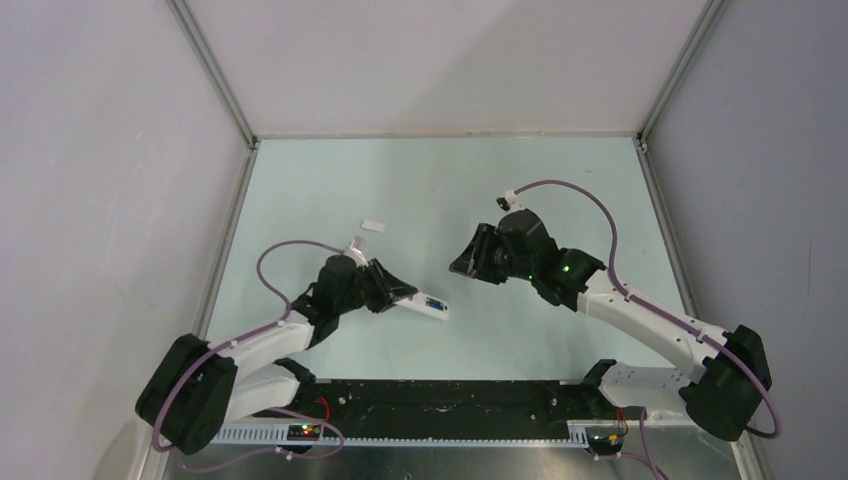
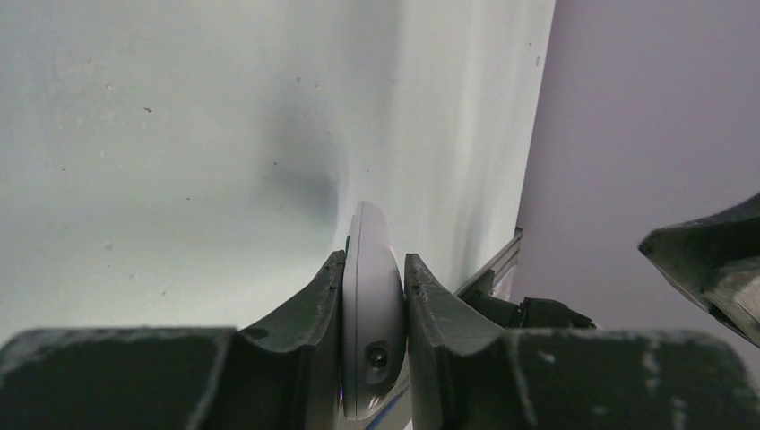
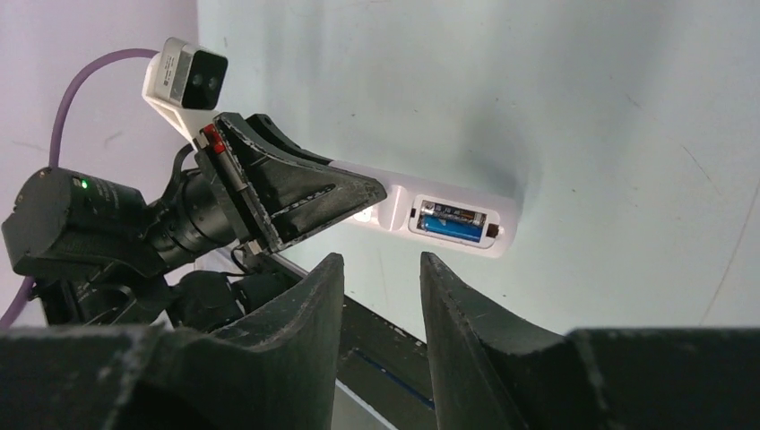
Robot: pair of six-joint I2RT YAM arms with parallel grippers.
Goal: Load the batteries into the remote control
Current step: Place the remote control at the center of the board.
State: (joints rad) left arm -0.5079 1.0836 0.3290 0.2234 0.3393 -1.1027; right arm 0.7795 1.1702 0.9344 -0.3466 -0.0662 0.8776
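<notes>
The remote control [image 3: 390, 208] had a smooth white plastic shell with a faint sheen; the blue battery [image 3: 451, 229] inside looked glossy. On the left gripper [image 2: 374, 262] the fingers [image 2: 314, 322] were matt black plastic, scuffed grey. The table [image 1: 420, 190] was matt and finely speckled.

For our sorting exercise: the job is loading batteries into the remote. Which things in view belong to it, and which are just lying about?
Belongs to the job:
- remote control, clamped in the left gripper
- blue battery, seated inside it
- right gripper, open and empty

Lying about:
- small white piece on the table, maybe the battery cover
</notes>
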